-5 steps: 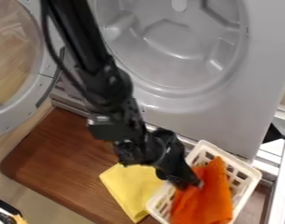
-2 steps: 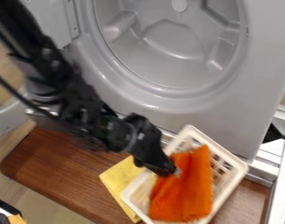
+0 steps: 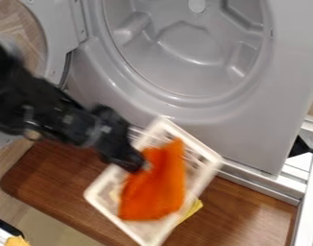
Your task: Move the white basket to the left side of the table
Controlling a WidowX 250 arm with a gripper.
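A robot arm (image 3: pixel 63 120) wears black from end to end, its surface broken by dull grey glints. Chunky, blocky sections alternate with rounded joints, giving the machine a knobbly outline. A small, round, brownish spot (image 3: pixel 32 135) marks the underside of one thick section, and a thin, pale grey streak (image 3: pixel 28 114) runs just above it. Farther along, a rounded black housing (image 3: pixel 110 115) bulges beside a small grey patch (image 3: pixel 106 129). The black gripper (image 3: pixel 145 166) narrows toward a tip with a small silvery glint.
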